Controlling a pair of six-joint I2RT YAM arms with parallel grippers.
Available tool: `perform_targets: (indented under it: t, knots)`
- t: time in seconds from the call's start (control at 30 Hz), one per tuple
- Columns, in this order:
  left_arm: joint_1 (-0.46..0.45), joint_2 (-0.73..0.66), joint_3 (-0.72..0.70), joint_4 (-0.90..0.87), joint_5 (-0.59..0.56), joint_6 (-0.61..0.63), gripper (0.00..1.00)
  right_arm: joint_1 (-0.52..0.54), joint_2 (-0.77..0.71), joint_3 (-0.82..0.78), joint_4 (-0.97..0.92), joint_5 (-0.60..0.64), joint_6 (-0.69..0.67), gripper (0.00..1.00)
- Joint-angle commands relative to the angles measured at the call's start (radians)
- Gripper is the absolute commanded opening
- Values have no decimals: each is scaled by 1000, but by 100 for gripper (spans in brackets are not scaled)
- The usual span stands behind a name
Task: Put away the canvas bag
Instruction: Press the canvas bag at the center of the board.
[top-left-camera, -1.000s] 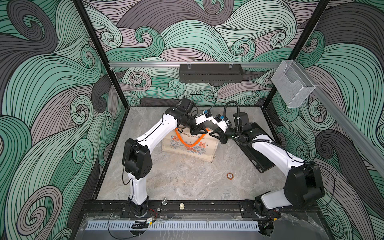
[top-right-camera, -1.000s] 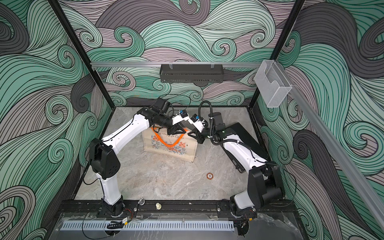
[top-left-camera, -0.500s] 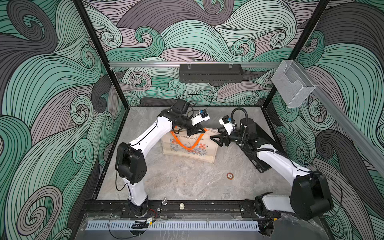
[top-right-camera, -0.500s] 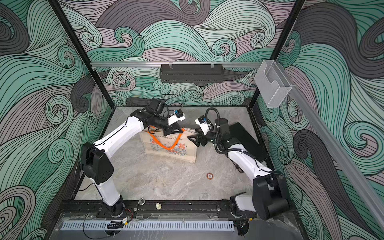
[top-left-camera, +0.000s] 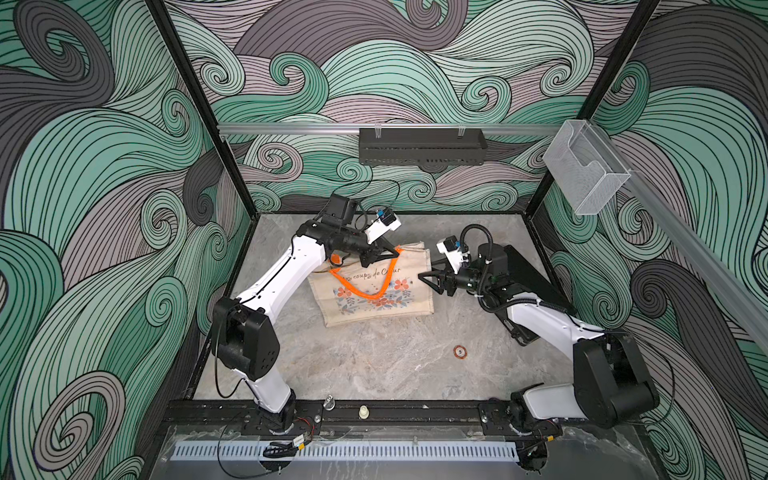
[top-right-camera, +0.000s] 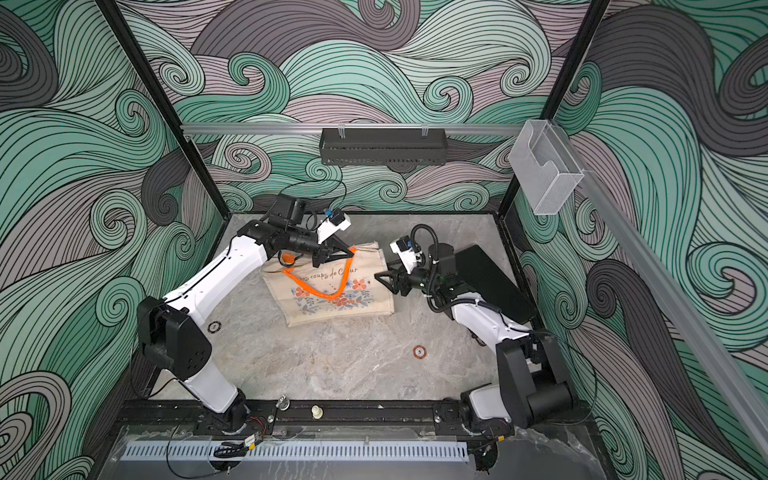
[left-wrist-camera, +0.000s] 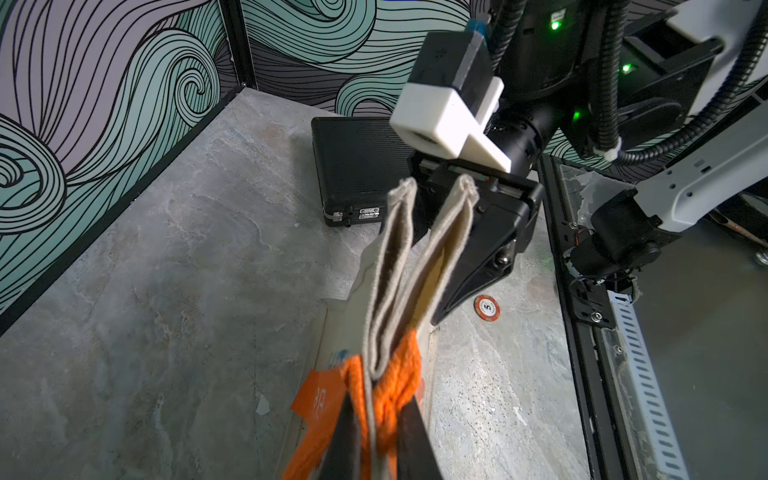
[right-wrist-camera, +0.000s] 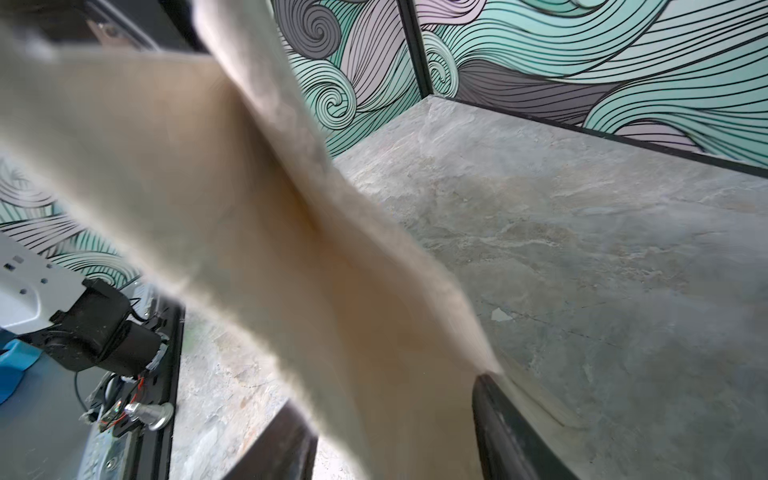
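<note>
At the canvas bag (top-left-camera: 409, 305): left pincer (top-left-camera: 391, 252) tight on its handle (top-left-camera: 353, 288), right pincer (top-left-camera: 424, 277) agape around its edge

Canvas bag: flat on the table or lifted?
Partly lifted: left gripper, shut on the orange handles, holds up the canvas bag by its top; bottom edge on the table.

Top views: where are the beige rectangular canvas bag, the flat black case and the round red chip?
canvas bag (top-left-camera: 395, 303): in a top view, floral print.
black case (top-left-camera: 532, 274): in a top view, bare lid.
red chip (top-left-camera: 459, 352): in a top view, centre.
</note>
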Motion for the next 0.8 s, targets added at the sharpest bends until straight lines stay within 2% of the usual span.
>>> perform_targets:
  t: [0.0,0.07,0.13,0.17,0.23,0.3,0.43,0.6,0.77]
  knots:
    - [6,-35,18,26,47,-3,0,13,24,5,39,-44,-20,41]
    - [5,-37,13,28,50,-9,0,18,35,19,17,-42,-28,22]
    - [5,-29,12,21,60,-4,0,28,37,31,-4,-16,-32,16]
    - [1,-22,15,12,56,-1,0,36,34,34,-9,-5,-37,10]
    - [-8,-10,19,-6,56,1,9,62,27,41,-30,34,-54,4]
    - [-24,0,12,-9,49,5,31,81,30,56,-69,54,-79,2]
    - [-70,43,28,-63,-34,48,39,83,56,54,-54,49,-58,0]
    - [-131,116,83,-114,-160,104,43,87,67,59,-49,37,-45,0]
    - [-161,183,188,-203,-234,127,28,89,66,70,-73,40,-46,0]
